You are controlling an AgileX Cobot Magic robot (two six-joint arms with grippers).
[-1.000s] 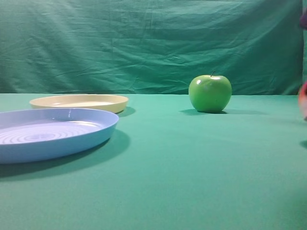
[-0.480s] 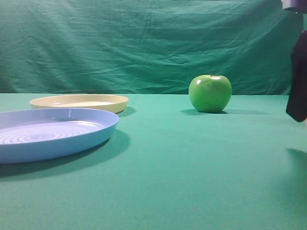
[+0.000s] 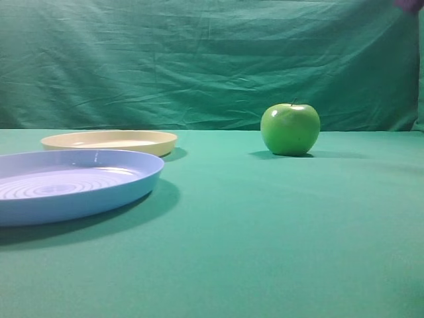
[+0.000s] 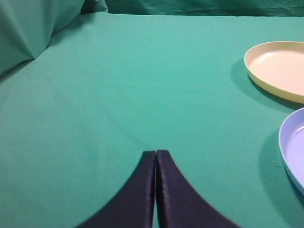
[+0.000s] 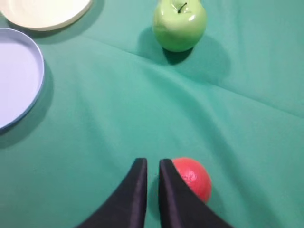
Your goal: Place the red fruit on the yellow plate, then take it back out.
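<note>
Left pincer [image 4: 155,156]: tips pressed together, holding nothing, low centre of its wrist view over bare cloth.

Yellow plate [image 5: 45,12]: upper left of the right wrist view, nothing in it, just beyond the blue plate [image 5: 16,76] at left edge. Green apple [image 5: 179,23] top centre, well apart from both plates.

Right pincer [image 5: 152,171]: bottom centre, only a narrow slit between tips, holding nothing. Red fruit [image 5: 194,178] sits on the surface just right of the right-hand tip, outside the slit, not on the plate.

Handling, judged: the fruit looks smooth, round, light, probably rigid, so it may roll or squirt out. Best taken across its widest middle, tips spread first.

Surface [image 3: 265,232]: green cloth, gently creased, likely some grip. Backdrop of the same cloth behind; plenty of room between fruit and plate.
</note>
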